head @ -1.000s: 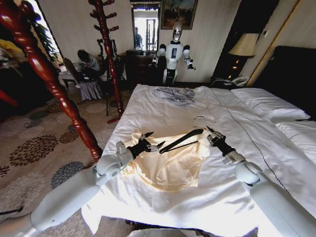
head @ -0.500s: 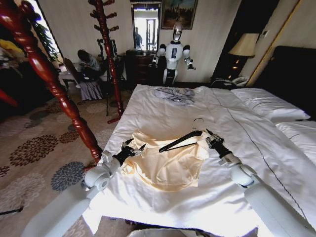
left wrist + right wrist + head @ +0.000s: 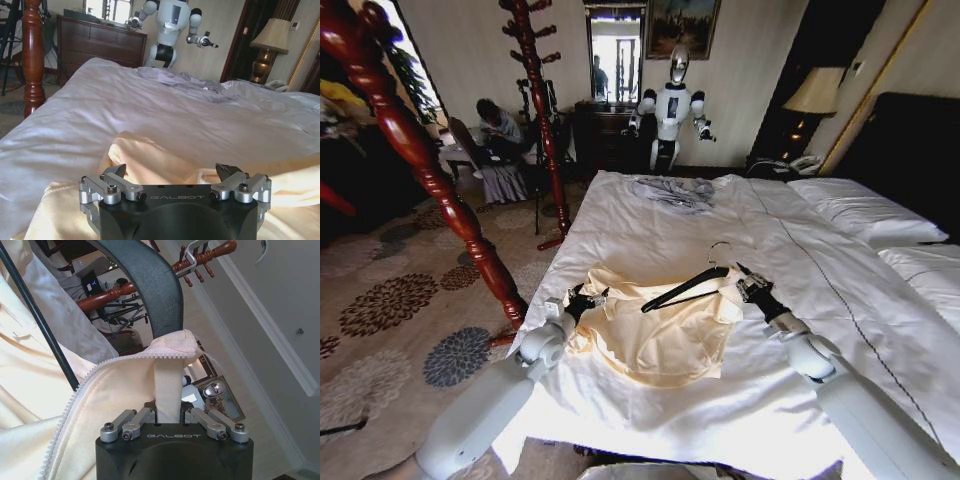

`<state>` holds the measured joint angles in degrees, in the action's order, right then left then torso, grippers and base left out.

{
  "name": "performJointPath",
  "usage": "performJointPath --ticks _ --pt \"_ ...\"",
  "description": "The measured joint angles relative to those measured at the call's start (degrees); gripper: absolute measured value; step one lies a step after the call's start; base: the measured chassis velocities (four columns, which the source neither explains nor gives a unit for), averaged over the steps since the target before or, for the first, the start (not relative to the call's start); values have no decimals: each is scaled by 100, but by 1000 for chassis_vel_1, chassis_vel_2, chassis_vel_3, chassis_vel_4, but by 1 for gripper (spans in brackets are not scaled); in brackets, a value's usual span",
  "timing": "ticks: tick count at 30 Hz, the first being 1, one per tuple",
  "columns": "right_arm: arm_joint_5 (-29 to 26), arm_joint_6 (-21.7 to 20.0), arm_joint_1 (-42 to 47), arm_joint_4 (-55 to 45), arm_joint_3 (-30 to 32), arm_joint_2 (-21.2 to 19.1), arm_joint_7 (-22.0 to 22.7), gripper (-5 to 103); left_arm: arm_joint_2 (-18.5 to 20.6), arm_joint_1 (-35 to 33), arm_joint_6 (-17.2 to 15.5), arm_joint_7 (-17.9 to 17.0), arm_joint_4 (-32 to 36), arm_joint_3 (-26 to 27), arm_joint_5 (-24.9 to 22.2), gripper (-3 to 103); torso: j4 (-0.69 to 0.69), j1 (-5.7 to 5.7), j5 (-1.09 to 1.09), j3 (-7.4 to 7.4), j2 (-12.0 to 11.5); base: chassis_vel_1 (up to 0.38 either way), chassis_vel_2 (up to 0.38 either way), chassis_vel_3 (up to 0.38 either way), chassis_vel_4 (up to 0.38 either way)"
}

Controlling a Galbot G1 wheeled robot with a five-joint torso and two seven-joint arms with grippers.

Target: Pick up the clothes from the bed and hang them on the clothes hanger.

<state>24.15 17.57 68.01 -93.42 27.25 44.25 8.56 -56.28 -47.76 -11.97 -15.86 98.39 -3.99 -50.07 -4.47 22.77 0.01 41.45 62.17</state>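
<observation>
Pinching the clothes [image 3: 665, 335] edge, right gripper [image 3: 170, 412] jaws clamped beside clothes hanger [image 3: 685, 287]; left gripper [image 3: 172, 175] jaws apart over bed [image 3: 650, 220].

The bed [image 3: 650, 225] carries plain white sheets. The cream-yellow clothes [image 3: 660, 330] lie crumpled near its foot edge. A grey garment [image 3: 675, 190] lies farther up.

One of each task item, two grippers

One cream shirt [image 3: 665, 335], one black hanger [image 3: 685, 288], one grey garment [image 3: 672, 191] upper centre, two pillows [image 3: 865, 210], one lamp [image 3: 810, 92], two coat stands [image 3: 535, 70].
</observation>
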Motion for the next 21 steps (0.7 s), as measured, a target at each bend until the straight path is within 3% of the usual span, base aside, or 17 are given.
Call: performJointPath --ticks 5,10,13,16,17,19,21 --pt "-17 2 1 -39 -6 1 3 20 -67 109 -24 58 -194 -92 -9 101 2 0 0 0 0 0 0 0 0" --pt "-26 49 0 -49 -37 8 3 20 -55 138 -18 225 -259 -175 12 88 1 -1 -1 0 0 0 0 0 0" --pt "-43 64 -19 -63 -50 9 0 20 -89 190 -12 300 -368 -247 18 72 2 0 -1 0 0 0 0 0 0" --pt "-55 73 -18 -64 -52 -2 0 20 -140 253 -11 304 -457 -305 23 66 2 0 -1 0 0 0 0 0 0" --pt "-57 87 -15 -61 -53 -19 0 20 -186 317 -10 304 -528 -362 33 56 1 0 -1 0 0 0 0 0 0" --pt "-57 96 -15 -58 -53 -28 0 20 -218 366 -9 304 -573 -403 41 56 0 0 -1 0 0 0 0 0 0" --pt "-58 101 -22 -53 -53 -34 0 20 -267 451 -8 300 -639 -484 55 44 0 0 -1 0 0 0 0 0 0"
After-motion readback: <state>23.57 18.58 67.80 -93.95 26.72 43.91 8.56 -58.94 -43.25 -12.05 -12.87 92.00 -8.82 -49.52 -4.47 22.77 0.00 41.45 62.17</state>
